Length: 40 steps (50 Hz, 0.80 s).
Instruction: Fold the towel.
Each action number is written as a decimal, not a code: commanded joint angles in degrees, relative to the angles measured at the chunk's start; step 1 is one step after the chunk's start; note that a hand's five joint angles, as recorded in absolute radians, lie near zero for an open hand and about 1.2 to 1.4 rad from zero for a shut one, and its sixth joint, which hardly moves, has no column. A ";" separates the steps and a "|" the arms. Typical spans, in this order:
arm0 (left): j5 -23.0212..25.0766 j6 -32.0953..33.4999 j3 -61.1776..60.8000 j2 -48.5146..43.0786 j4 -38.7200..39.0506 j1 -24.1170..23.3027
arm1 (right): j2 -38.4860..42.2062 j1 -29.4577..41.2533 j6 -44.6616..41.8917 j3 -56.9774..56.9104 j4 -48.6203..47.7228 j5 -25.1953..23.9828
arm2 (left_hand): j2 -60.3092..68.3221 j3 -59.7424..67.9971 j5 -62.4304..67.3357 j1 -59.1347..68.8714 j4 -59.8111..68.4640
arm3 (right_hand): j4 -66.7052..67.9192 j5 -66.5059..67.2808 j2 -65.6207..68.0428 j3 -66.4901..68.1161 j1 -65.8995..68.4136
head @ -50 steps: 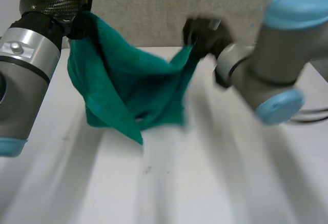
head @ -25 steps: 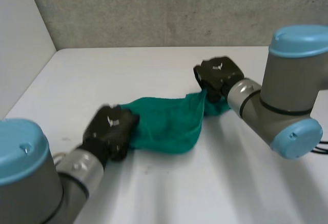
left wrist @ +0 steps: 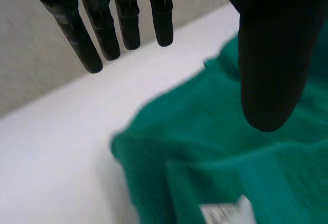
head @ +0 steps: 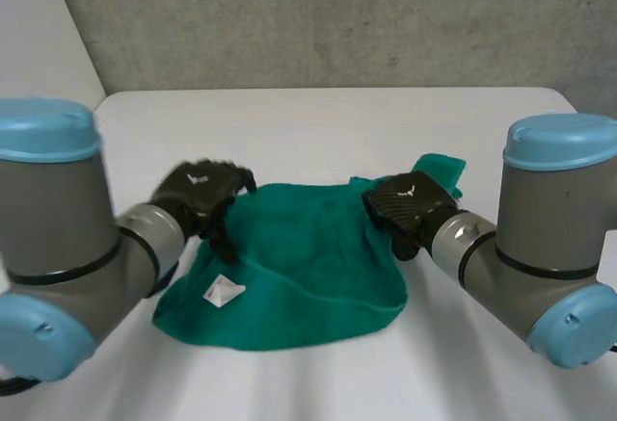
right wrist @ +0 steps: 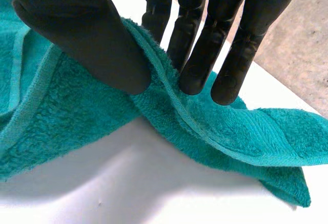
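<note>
The green towel (head: 299,267) lies spread and rumpled on the white table (head: 318,122), with a white label (head: 223,292) showing near its left edge. My left hand (head: 201,193) hovers at the towel's far left corner. In the left wrist view its fingers (left wrist: 102,26) hang straight and apart from the thumb (left wrist: 271,55), open, with the towel (left wrist: 225,147) below and nothing between them. My right hand (head: 407,205) sits on the towel's right edge. In the right wrist view its thumb (right wrist: 87,29) and fingers (right wrist: 205,34) pinch the towel's hemmed edge (right wrist: 169,106).
A grey wall (head: 318,16) runs behind the table. A folded-over bit of towel (head: 439,171) sticks out past my right hand. Both arms' grey joints with blue caps (head: 43,132) stand at the near corners. Bare table lies beyond and in front of the towel.
The towel was held up in the air by both hands, then brought down and spread on the table. My left hand has let go and opened. The right hand keeps its pinch.
</note>
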 commanded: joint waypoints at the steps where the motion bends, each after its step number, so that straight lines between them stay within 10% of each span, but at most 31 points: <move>1: -0.34 -0.29 2.60 -8.64 -2.79 -0.81 | -0.08 -0.25 -0.82 2.21 -0.80 0.08 | 9.22 9.52 9.22 8.68 9.80 | 11.94 13.44 13.02 12.59 23.79; 14: 0.18 1.12 5.23 -16.46 -2.44 -1.95 | -0.52 -0.25 -0.91 4.67 -2.21 -0.01 | 15.60 15.91 15.60 15.07 16.19 | 11.94 13.44 13.02 12.59 23.79; 20: 0.01 1.30 5.67 -16.91 -1.65 -2.56 | -0.52 -0.33 -0.91 4.76 -2.38 -0.01 | 57.78 58.09 57.78 57.25 58.37 | 11.94 13.44 13.02 12.59 23.79; 40: -2.80 1.47 2.43 -5.31 0.99 -2.56 | -1.49 -2.44 -0.82 4.49 -2.29 0.08 | 58.66 58.97 58.66 58.13 59.25 | 11.94 13.44 13.02 12.59 23.79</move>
